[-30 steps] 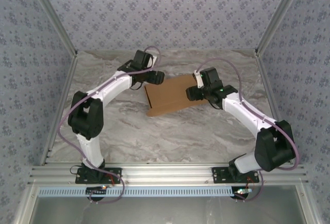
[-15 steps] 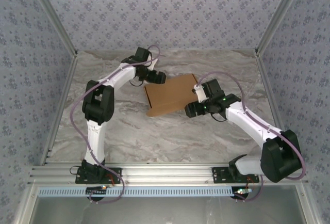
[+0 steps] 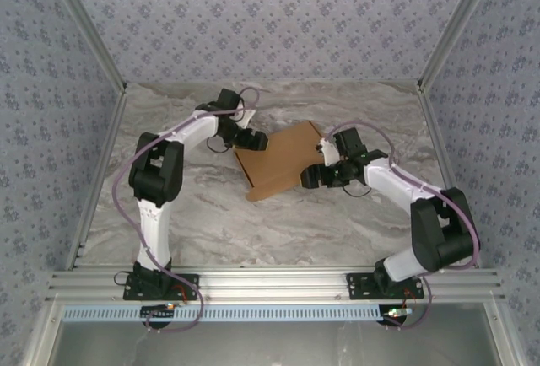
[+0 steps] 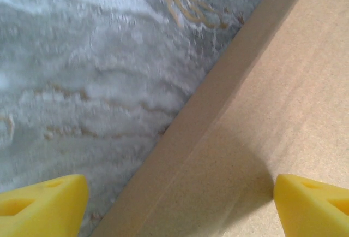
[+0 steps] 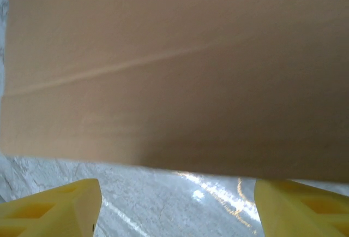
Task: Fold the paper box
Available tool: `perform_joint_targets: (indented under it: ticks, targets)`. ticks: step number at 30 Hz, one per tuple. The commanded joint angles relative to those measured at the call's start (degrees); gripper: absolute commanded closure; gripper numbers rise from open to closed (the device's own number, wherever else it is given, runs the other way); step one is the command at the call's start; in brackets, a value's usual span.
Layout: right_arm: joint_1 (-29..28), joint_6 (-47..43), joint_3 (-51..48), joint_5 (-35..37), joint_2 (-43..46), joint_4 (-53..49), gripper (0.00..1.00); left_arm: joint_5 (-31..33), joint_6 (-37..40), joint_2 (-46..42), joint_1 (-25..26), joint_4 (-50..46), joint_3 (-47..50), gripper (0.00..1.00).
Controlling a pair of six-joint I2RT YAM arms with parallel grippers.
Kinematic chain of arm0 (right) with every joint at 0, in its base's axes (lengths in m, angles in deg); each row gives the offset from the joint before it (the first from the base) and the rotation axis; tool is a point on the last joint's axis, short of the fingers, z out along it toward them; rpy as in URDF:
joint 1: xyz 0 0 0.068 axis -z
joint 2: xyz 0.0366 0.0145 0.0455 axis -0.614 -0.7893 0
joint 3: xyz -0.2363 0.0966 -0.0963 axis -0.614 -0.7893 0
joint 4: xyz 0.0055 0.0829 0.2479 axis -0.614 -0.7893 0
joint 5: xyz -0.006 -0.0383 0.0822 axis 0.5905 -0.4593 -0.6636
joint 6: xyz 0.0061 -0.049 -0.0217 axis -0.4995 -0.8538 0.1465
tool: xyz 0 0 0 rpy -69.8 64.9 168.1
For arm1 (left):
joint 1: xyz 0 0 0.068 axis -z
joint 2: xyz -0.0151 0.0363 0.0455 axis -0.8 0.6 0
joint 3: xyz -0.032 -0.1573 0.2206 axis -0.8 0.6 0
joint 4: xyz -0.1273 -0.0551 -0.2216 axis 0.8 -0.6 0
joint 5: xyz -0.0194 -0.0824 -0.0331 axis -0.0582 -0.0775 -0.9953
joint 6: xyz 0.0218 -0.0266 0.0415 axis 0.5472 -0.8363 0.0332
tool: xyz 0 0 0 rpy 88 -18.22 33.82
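One paper box (image 3: 283,160), left claw (image 3: 252,140), right claw (image 3: 313,177), both spread

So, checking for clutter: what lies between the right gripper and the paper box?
Bare marble table, in the right wrist view; the open right gripper faces the paper box edge.

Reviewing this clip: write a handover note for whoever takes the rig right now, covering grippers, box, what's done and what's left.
Grippers: left gripper is open at the far-left corner of the paper box, one fingertip over cardboard and one over the table, holding nothing. The right gripper is open at the box's near-right edge, also holding nothing.
Box: lies skewed on the marble table between the arms.
Done: it already reads as a shallow box with a left side wall.
Left: can't tell whether any flap needs tucking; inspect the edges.
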Motion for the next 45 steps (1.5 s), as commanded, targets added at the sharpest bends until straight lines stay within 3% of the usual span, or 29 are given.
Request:
perform_joint_targets:
  ticks: [1,8,14,18,25,33,37,45]
  targets:
    - [2.41,1.62,2.56,-4.04,-2.28,1.91,0.25,-1.66,-1.55,-5.50,-0.16,2.04,5.80,0.13]
    - [7.01,1.17,6.50,-5.33,-7.65,2.71,0.28,-2.09,-5.31,-14.54,1.97,7.85,19.63,0.12]
    - [8.58,-0.49,10.87,-5.18,-11.50,1.07,0.29,-0.01,-5.62,-20.15,4.33,9.88,24.95,0.07]
    - [8.74,-0.81,11.10,-5.28,-10.58,0.25,0.28,2.83,-5.18,-19.73,3.63,9.83,23.65,0.04]
    - [8.58,1.65,4.69,-5.24,-4.22,1.96,0.23,-0.44,-3.78,-13.89,2.84,8.69,16.38,0.03]
    - [5.23,8.98,-2.85,-8.64,-2.01,10.96,0.23,-1.48,-2.58,-7.91,3.01,6.95,12.21,0.12]
    - [4.14,13.52,-5.25,-11.58,-4.19,18.10,0.28,-1.57,-2.64,-6.97,3.08,7.18,13.24,0.19]
    - [3.63,17.59,-7.12,-13.95,-9.08,25.77,0.49,-2.06,-4.30,-7.52,3.09,10.29,18.07,0.25]
